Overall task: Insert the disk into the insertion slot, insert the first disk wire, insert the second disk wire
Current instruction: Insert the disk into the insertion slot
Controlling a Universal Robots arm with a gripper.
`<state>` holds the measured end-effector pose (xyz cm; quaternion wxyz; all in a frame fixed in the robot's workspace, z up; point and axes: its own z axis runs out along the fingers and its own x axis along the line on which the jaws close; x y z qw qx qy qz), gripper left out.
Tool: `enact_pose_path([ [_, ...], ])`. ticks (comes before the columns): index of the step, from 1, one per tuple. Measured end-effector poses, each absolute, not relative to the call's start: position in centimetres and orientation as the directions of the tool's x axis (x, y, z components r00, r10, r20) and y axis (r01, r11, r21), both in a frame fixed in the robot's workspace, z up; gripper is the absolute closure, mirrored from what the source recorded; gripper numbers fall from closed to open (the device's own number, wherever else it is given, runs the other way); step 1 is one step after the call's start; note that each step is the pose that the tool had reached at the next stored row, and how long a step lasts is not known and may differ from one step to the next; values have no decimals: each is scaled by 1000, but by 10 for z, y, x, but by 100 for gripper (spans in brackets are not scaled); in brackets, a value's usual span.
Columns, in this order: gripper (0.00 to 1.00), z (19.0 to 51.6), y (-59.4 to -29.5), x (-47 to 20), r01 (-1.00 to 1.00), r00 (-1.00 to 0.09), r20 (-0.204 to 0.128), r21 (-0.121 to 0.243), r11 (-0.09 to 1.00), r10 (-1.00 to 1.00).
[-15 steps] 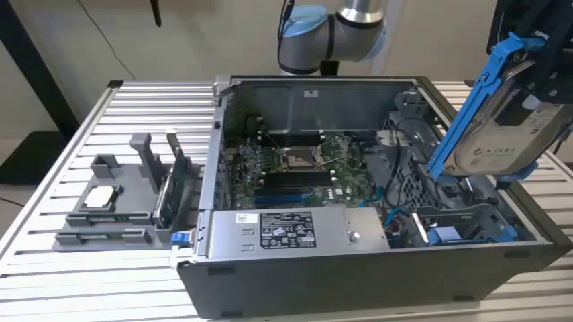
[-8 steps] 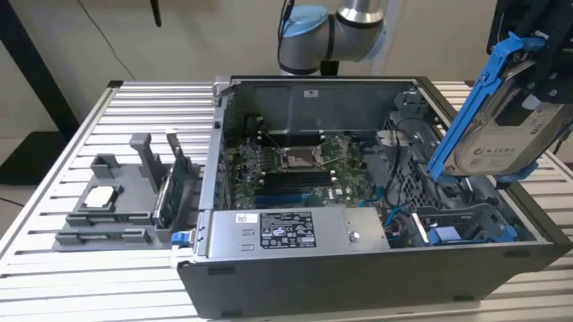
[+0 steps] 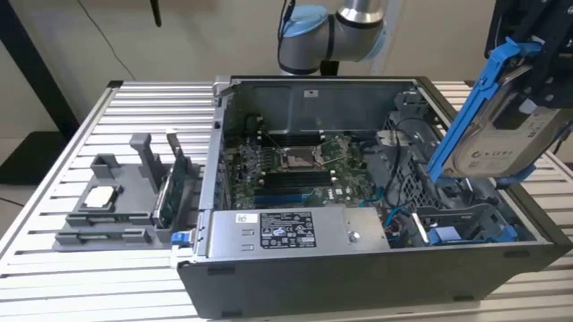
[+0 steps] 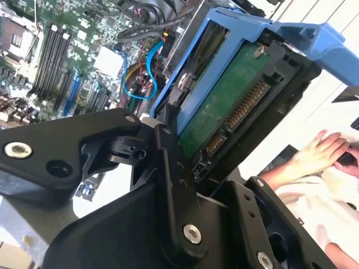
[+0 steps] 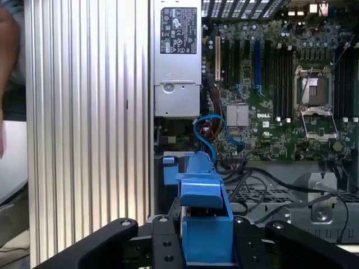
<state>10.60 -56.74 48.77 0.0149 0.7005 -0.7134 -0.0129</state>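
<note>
Item held: the tool [image 3: 535, 94] is clamped on the disk [image 3: 497, 137]. In both wrist views a black finger [image 5: 162, 238] stands on each side of the blue carrier, with the disk [image 5: 205, 196] between them.

Position: in the exterior view the disk hangs clear above the open computer case [image 3: 358, 278], over the case's end on the exterior view's right. It touches nothing but the tool.

Governing relation: the insertion slot [image 3: 461, 218] lies below the disk's lower end, apart from it, just beside the power supply box [image 3: 286, 231]. The disk's long axis is steeply tilted, upper end toward the exterior view's right and lower end toward the case interior. The bay appears to lie nearly flat. Judgement: the two axes are not yet aligned.

Status: disk not inserted. A blue cable [image 5: 208, 131] lies loose in the case near the bay, not attached to the disk.

Other: a person's hand [image 4: 317, 152] rests beyond the case, well apart from the disk [image 4: 224, 95].
</note>
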Motion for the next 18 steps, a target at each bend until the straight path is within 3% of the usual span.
enact_pose_path([
  [18, 67, 462, -567, 111, -999, -18, 3, 39, 18, -1000],
])
